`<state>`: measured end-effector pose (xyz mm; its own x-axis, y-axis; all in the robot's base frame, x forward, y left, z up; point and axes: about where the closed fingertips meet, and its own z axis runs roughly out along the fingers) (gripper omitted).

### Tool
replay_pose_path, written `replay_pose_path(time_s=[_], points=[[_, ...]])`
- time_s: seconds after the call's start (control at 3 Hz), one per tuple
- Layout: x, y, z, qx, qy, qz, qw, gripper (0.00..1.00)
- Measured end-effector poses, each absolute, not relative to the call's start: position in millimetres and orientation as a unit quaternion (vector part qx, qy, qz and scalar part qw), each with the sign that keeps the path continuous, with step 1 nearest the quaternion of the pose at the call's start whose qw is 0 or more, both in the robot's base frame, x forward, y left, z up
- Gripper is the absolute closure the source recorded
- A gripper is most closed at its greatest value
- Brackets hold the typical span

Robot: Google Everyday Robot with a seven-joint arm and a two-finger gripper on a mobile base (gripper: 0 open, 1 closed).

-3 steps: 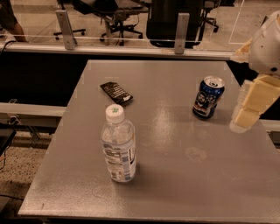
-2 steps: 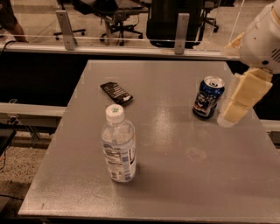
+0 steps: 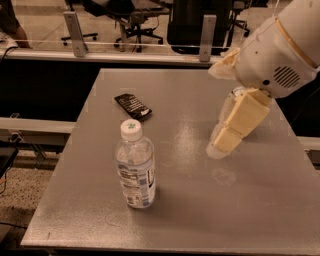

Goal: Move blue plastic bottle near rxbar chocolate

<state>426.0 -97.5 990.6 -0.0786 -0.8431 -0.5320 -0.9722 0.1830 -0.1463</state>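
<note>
The blue plastic bottle [image 3: 135, 165] stands upright on the grey table [image 3: 190, 210], near the front left, with a white cap bearing a green mark. The rxbar chocolate [image 3: 133, 106], a flat black bar with a lighter end, lies behind it toward the far left. My gripper [image 3: 222, 142] hangs over the table's right half, well to the right of the bottle and clear of it, holding nothing that I can see. The arm's white body fills the upper right corner.
A drink can [image 3: 239, 93] is almost wholly hidden behind my arm at the right. A rail with glass panels [image 3: 125, 47] runs behind the table, with office chairs [image 3: 125, 15] beyond. The table's front edge is close to the bottle.
My gripper and arm have moved left and forward over the table, covering the blue can. The bottle and the bar have not moved.
</note>
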Motion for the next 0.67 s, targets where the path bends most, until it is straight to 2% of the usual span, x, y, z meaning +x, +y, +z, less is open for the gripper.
replay_pose_path(time_s=[0.67], points=[[393,-31,968,-0.654,0.672,0.209,0.278,0.0]])
